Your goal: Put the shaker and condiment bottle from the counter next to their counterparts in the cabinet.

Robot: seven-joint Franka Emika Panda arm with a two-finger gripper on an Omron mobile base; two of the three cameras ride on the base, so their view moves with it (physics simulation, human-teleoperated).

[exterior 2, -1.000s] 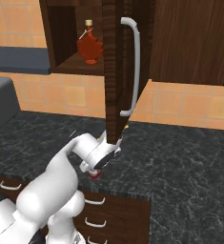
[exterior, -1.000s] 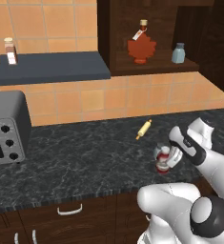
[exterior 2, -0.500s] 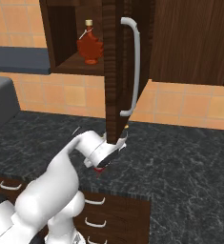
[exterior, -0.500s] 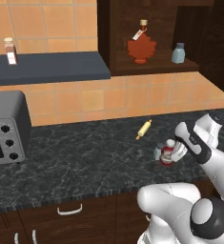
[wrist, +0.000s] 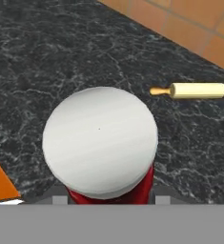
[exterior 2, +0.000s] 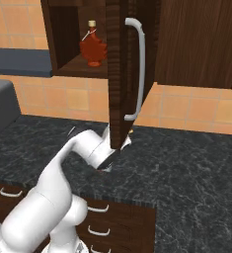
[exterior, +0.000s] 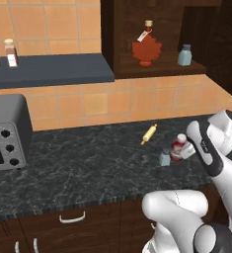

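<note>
Inside cabinet [exterior: 122, 39]: maple-leaf bottle [exterior: 146, 47], shaker [exterior: 185, 55]

Two shakers [exterior: 164, 158] [exterior: 185, 55], one red bottle [exterior: 177, 147], one maple-leaf bottle [exterior: 146, 47], one rolling pin [exterior: 148, 134], apparently two shelf jars [exterior: 10, 53].
</note>
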